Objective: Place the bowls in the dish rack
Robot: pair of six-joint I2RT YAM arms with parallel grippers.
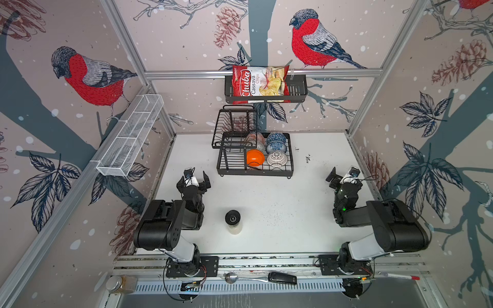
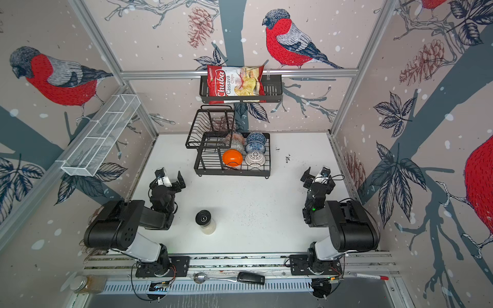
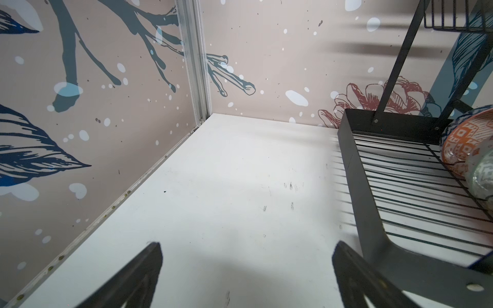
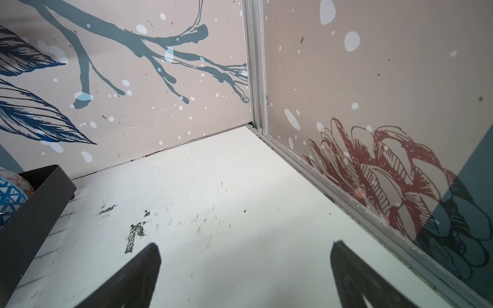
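The black wire dish rack (image 1: 254, 172) (image 2: 232, 174) stands at the back of the white table. Several bowls rest in its lower tray: plain orange (image 1: 255, 157), white lattice (image 1: 277, 159), two blue-white (image 1: 276, 138), orange-white patterned (image 3: 464, 138) and grey-green (image 3: 482, 173). The upper basket (image 1: 234, 125) holds nothing. My left gripper (image 1: 193, 179) (image 3: 246, 256) hovers open and empty, in front of the rack's left corner. Over bare table by the right wall, my right gripper (image 1: 344, 174) (image 4: 245, 256) is open too, nothing between its fingers.
A black-lidded jar (image 1: 232, 220) stands at the table's front middle. A chips bag (image 1: 260, 84) sits in the black wall basket (image 1: 298, 90). A white mesh shelf (image 1: 130, 136) hangs on the left wall. A spoon (image 1: 232, 277), a small jar (image 1: 120, 284) and a marker (image 1: 400, 276) lie on the front rail.
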